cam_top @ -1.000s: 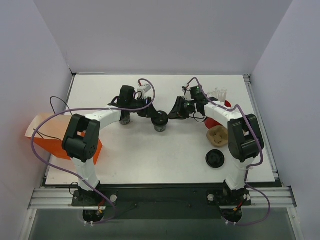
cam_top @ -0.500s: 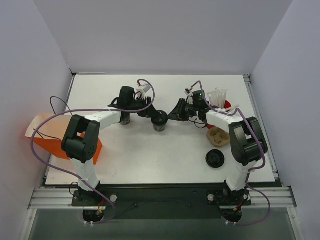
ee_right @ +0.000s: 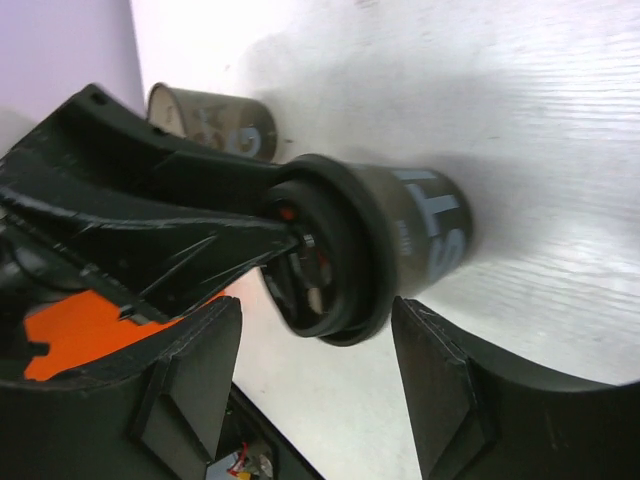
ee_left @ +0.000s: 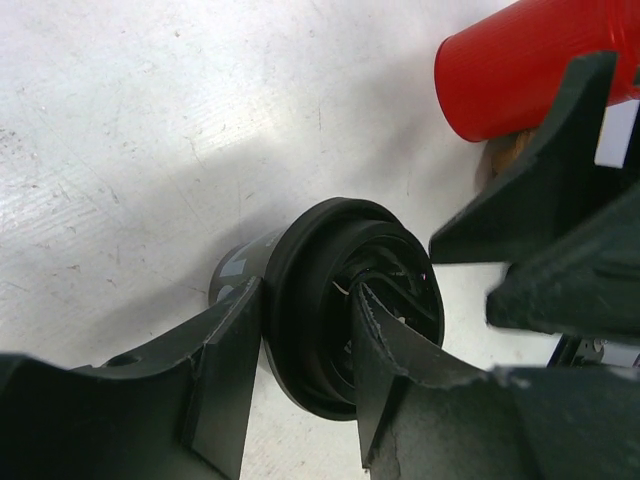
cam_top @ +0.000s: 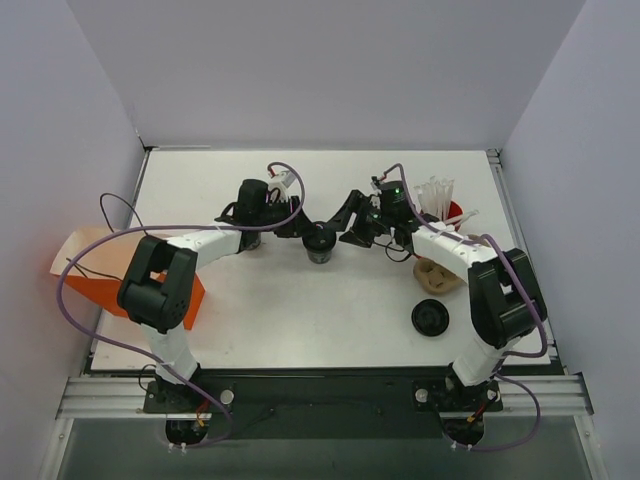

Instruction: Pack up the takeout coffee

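Top external view, from the left: an orange bag [cam_top: 95, 272] sits at the table's [cam_top: 300, 320] nine o'clock edge. Next comes a second cup [ee_right: 215, 120], tucked mostly under the left arm's wrist. Just right of it, the left gripper [ee_left: 305, 300] reaches the takeout coffee [cam_top: 320, 243] from about ten o'clock. On the left wrist camera one finger [ee_left: 225, 360] lies against the outside of the black lid's rim. The other finger [ee_left: 400, 360] presses into the lid's sunken top, so the jaws look pinched on that rim, though the exact contact is hard to judge this close. The coffee stands near the middle of the table, lid on. At its two o'clock hangs the right gripper [cam_top: 346, 218], jaws spread wide, both fingers still on the cup's right side. Farther right, at three o'clock on the table, a red cup [cam_top: 452, 210] holds white cutlery [cam_top: 435, 190]. A tan moulded piece [cam_top: 435, 272] and a flat black lid disc [cam_top: 430, 317] lie toward four o'clock.
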Motion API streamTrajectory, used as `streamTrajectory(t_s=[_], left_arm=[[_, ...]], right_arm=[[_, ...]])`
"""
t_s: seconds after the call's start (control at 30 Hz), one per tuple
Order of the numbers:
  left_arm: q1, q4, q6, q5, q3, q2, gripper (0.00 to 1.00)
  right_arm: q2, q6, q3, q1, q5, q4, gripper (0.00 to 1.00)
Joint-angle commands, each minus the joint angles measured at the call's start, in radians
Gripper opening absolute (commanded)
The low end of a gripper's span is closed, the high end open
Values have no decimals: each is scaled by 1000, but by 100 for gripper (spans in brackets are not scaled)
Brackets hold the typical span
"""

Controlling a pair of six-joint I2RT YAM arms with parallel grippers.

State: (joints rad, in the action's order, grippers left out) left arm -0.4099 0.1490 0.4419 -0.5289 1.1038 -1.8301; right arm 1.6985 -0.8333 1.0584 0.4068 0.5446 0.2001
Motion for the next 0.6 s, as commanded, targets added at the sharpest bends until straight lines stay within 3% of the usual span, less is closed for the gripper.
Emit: streamTrajectory(t_s=[0.0,0.27,0.57], left_arm=[[-18,-264,29,121,-88,-71,47],[-20,-282,103,139,-84,-35,47],[-20,-285,130,161,-96,-26,47]], right_arm=[[-48,-89,-28,59,-54,105,63],[-80,-99,-31,133,-305,-22,66],[-160,-113,-46,139,-387,-79,66]])
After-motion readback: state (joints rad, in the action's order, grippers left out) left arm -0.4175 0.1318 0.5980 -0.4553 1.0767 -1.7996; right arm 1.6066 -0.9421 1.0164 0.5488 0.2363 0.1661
